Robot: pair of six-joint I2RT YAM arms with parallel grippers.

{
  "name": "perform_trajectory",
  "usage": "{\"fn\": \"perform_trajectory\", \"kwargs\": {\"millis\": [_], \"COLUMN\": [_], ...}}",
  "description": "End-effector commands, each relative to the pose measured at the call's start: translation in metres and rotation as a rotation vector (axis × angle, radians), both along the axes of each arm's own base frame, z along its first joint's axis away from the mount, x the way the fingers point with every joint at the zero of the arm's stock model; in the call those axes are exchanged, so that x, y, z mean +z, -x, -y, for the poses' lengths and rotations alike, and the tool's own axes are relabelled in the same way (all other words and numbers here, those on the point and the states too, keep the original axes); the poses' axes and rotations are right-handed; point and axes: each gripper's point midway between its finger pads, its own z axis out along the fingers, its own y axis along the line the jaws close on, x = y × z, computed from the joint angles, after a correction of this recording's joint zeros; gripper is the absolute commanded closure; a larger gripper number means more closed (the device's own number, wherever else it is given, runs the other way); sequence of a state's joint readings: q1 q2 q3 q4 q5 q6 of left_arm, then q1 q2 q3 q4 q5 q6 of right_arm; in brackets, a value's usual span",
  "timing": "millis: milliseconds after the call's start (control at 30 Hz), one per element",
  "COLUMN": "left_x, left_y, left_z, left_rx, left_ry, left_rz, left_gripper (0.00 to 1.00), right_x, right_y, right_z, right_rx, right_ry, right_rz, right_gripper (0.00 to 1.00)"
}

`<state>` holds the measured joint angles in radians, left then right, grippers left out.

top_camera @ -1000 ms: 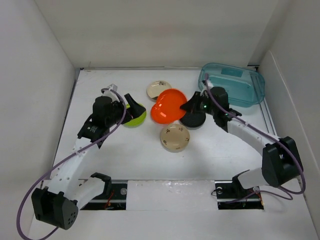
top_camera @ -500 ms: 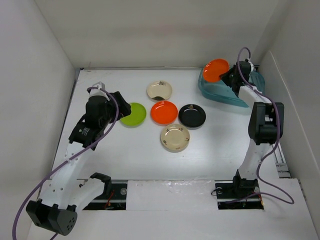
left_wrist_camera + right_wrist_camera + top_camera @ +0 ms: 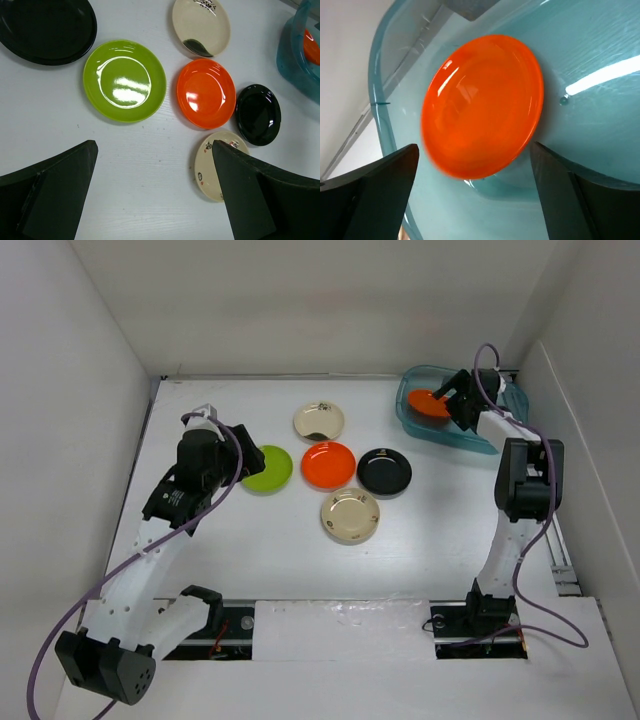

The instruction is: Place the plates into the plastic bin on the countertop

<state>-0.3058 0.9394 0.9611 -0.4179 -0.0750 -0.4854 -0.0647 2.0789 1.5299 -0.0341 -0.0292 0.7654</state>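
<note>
The right end effector [image 3: 450, 400] hangs over the left end of the bin [image 3: 450, 438], which stands at the far right corner of the bench [image 3: 250, 550]. Its jaws are spread wide and grip nothing. Below them an orange plate [image 3: 482, 105] is inside the bin, clear of both fingers [image 3: 375, 190]. The plate's lower edge is blurred in the right wrist view, so it may be lying flat on the bin floor or tilted; I cannot tell which.

Five plates lie in a loose cluster at mid-bench. A second orange plate [image 3: 328, 465] is in the middle, with the lime plate [image 3: 266, 468] just to its left and a black plate [image 3: 384, 471] just to its right. A cream plate [image 3: 318, 421] lies behind it and another cream plate [image 3: 350, 515] in front, a little to the right.

The left end effector [image 3: 153, 150] is above the bench to the left of the lime plate, jaws wide apart and empty. Its wrist view also shows a second black plate [image 3: 45, 30] on the bench to the left of the lime one; in the top view the left arm covers that spot.
</note>
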Motion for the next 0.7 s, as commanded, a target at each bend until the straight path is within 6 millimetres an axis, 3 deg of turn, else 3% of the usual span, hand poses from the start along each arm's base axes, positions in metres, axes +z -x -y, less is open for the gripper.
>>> {"fn": "perform_trajectory", "kwargs": {"millis": [0,33,100,133,167,233,267,333,367,400,467,567,600,667], "left_x": [0.000,0.003,0.003,0.003,0.003,0.003,0.003,-0.001,-0.001,0.001,0.001,0.001,-0.003,-0.006], "left_y": [0.001,0.002,0.002,0.002,0.002,0.002,0.002,0.003,0.002,0.002,0.002,0.003,0.002,0.001], "left_z": [-0.001,-0.002,-0.002,-0.002,-0.002,-0.002,-0.004,-0.011,-0.014,-0.016,-0.018,-0.014,-0.012,-0.010], "left_rx": [-0.011,-0.011,-0.011,-0.011,-0.011,-0.011,0.006,0.043,0.057,0.076,0.086,0.069,0.060,0.052], "left_ry": [-0.007,-0.004,-0.004,-0.004,-0.004,-0.004,-0.003,-0.020,-0.028,-0.026,-0.031,-0.022,-0.020,-0.019], "left_rz": [0.012,0.020,0.020,0.020,0.020,0.020,0.021,0.005,0.008,0.006,0.008,0.004,-0.009,-0.020], "left_gripper": [0.00,0.00,0.00,0.00,0.00,0.00,0.00,0.00,0.00,0.00,0.00,0.00,0.00,0.00], "right_x": [0.083,0.086,0.114,0.112,0.135,0.132,0.139,0.127,0.096,0.102,0.083,0.070,0.055,0.043], "right_y": [0.000,0.005,0.018,0.027,0.038,0.055,0.069,0.091,0.110,0.124,0.154,0.177,0.188,0.199], "right_z": [0.005,0.002,0.007,-0.001,-0.003,-0.019,-0.027,-0.046,-0.061,-0.068,-0.083,-0.096,-0.101,-0.116], "right_rx": [-0.043,-0.051,-0.088,-0.084,-0.092,-0.080,-0.057,-0.015,0.021,0.020,0.046,0.079,0.104,0.149], "right_ry": [0.068,0.078,0.140,0.162,0.182,0.210,0.219,0.200,0.196,0.165,0.118,0.078,0.075,0.041], "right_rz": [0.162,0.155,0.184,0.168,0.208,0.197,0.196,0.161,0.113,0.147,0.152,0.157,0.135,0.115], "right_gripper": [0.01,0.01,0.01,0.01,0.01,0.01,0.01,0.01,0.01,0.01,0.01,0.01,0.02,0.04]}}
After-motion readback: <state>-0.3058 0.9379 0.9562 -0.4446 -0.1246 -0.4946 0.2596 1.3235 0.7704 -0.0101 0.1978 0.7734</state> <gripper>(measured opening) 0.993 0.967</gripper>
